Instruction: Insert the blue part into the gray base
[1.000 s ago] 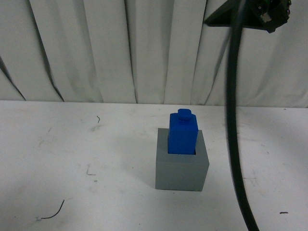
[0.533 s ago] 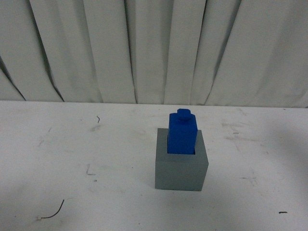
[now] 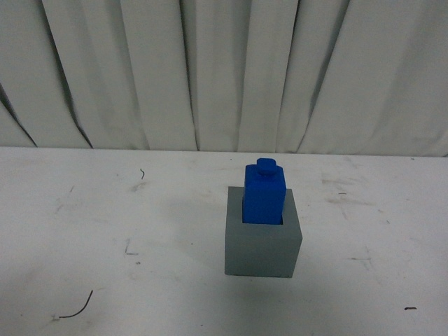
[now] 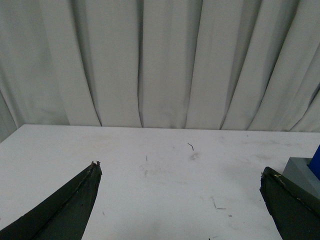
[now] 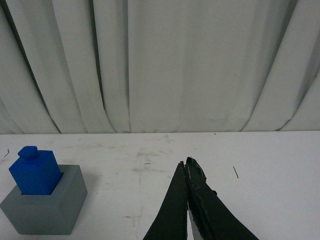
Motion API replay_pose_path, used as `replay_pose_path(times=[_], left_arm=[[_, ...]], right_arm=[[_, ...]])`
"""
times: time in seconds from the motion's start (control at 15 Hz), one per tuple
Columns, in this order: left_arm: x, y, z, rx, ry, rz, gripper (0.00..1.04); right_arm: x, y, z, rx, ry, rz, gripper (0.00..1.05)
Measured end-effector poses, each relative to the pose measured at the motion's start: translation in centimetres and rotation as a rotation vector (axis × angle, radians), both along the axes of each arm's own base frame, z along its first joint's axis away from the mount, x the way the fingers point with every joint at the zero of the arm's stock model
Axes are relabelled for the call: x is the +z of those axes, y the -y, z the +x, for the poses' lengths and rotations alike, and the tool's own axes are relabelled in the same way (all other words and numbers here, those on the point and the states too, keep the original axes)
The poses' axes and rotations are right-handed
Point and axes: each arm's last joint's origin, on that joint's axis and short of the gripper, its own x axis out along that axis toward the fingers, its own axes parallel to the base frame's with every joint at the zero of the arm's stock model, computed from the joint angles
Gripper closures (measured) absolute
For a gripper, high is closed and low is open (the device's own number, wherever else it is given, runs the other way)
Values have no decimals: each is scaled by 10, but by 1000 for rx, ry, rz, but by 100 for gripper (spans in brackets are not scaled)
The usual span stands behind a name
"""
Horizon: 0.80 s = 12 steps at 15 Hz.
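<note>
The blue part (image 3: 265,194) stands upright in the square recess of the gray base (image 3: 262,245) on the white table, its knob on top. Neither arm shows in the front view. In the left wrist view my left gripper (image 4: 180,170) is open and empty over bare table, with a corner of the gray base (image 4: 300,172) and a sliver of the blue part (image 4: 316,162) beside one finger. In the right wrist view my right gripper (image 5: 186,162) is shut and empty, well apart from the gray base (image 5: 45,210) holding the blue part (image 5: 36,172).
The white table (image 3: 105,231) carries scuff marks and a short dark wire bit (image 3: 77,308) near the front left. A pleated white curtain (image 3: 224,70) hangs behind the table's far edge.
The right arm's dark cable and wrist, seen at the upper right a second ago, have left the front view. The blue part and gray base have not moved.
</note>
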Motion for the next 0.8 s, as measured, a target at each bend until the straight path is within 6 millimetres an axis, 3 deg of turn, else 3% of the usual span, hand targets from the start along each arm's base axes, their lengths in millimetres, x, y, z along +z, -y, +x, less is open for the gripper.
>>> replay_pose_path(times=[0.67,0.8], left_arm=[[0,0,0,0,0,0,7],[0,0,0,0,0,0,7]], right_arm=[[-13,0,-13,0,11,0,103],[-15,0,-24,0,13,0,103]])
